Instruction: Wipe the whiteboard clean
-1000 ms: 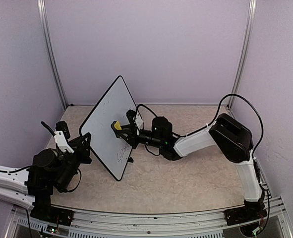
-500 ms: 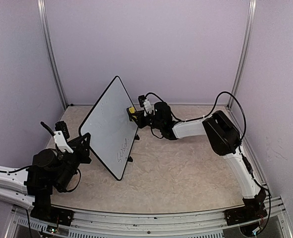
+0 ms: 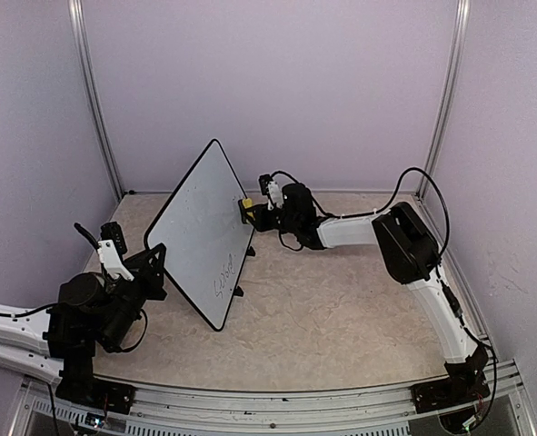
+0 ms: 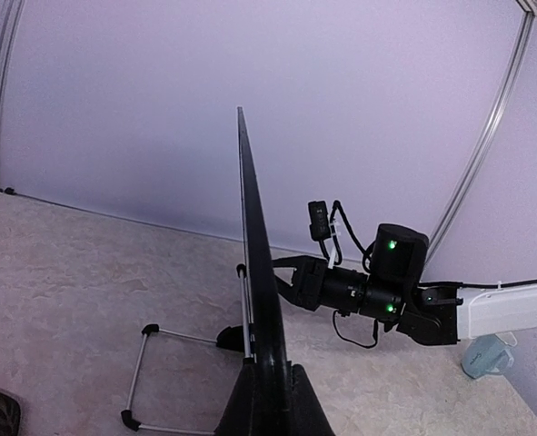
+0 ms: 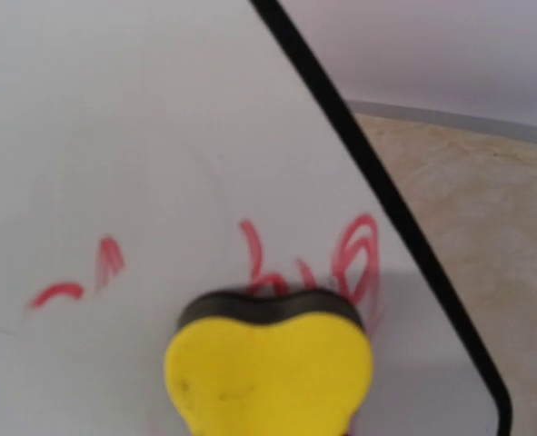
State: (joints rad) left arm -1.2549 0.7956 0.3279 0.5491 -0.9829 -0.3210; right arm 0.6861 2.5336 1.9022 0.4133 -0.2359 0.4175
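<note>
1. White inside a thin black frame, the whiteboard (image 3: 195,238) stands tilted on the left half of the beige table (image 3: 359,309). Its writing face is turned to the right and its small black feet rest on the tabletop.
2. The left gripper (image 3: 154,265) has its jaws closed on the board's near left edge. In the left wrist view the frame rises edge-on from between the fingers.
3. The right gripper (image 3: 253,212) reaches in from the right at the far side, its jaws clamped on a yellow eraser (image 3: 243,206).
4. The eraser's dark pad is pressed against the board's face, close to the far right edge.
5. In the right wrist view, red marks (image 5: 341,263) sit just above the eraser, and two fainter red strokes lie to their left.
6. More handwriting (image 3: 223,275) shows low on the board, near its near corner.
7. A wire stand (image 4: 139,377) props the board from its left side.
</note>
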